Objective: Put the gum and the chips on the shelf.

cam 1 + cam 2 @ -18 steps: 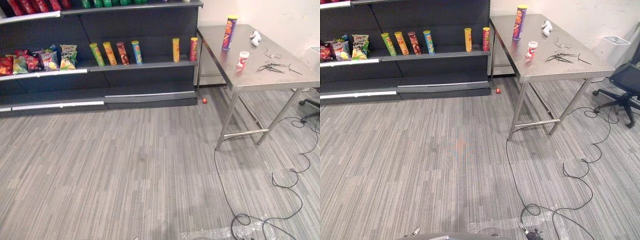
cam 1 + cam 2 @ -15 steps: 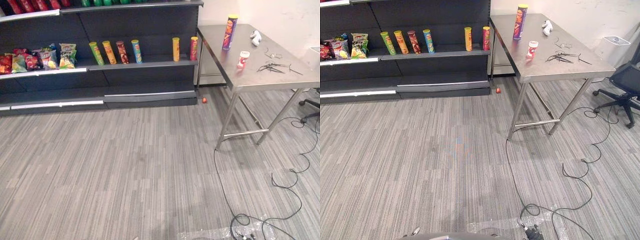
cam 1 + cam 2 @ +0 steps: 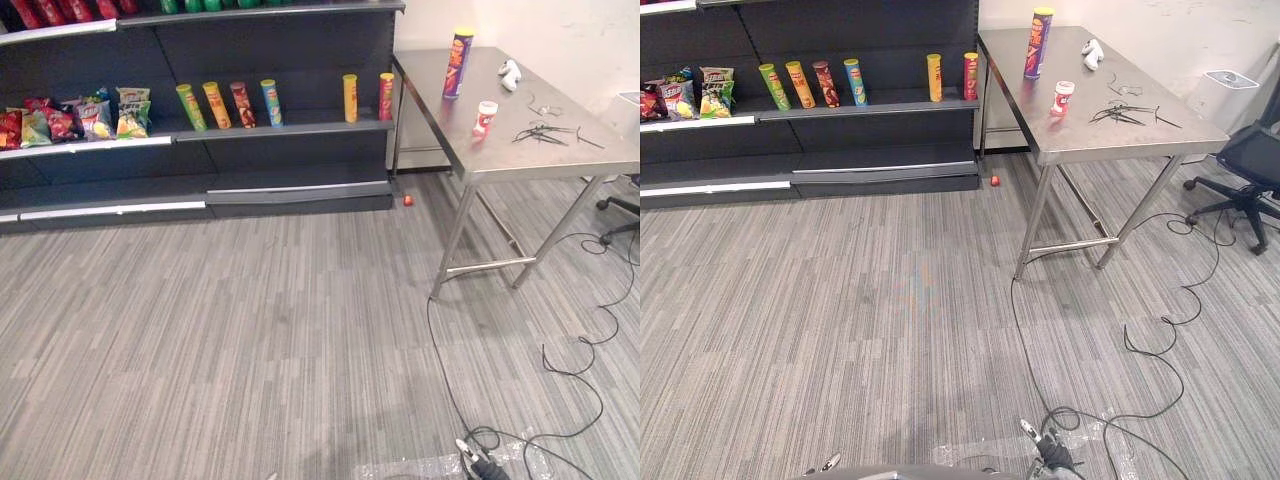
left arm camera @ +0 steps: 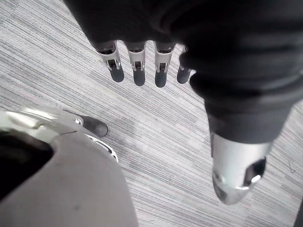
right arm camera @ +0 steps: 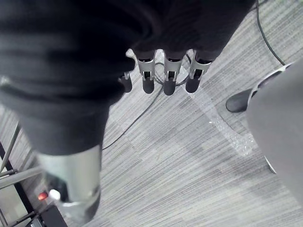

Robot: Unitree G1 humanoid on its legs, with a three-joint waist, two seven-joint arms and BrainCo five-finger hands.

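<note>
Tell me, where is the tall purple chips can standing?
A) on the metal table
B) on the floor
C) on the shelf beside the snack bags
A: the purple chips can stands upright at the far end of the metal table, off to the side of the shelf.

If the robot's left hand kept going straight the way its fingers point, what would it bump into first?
Probably the grey striped carpet. The left hand hangs with straight fingers aimed down at it, and nothing shows between them in the left wrist view.
</note>
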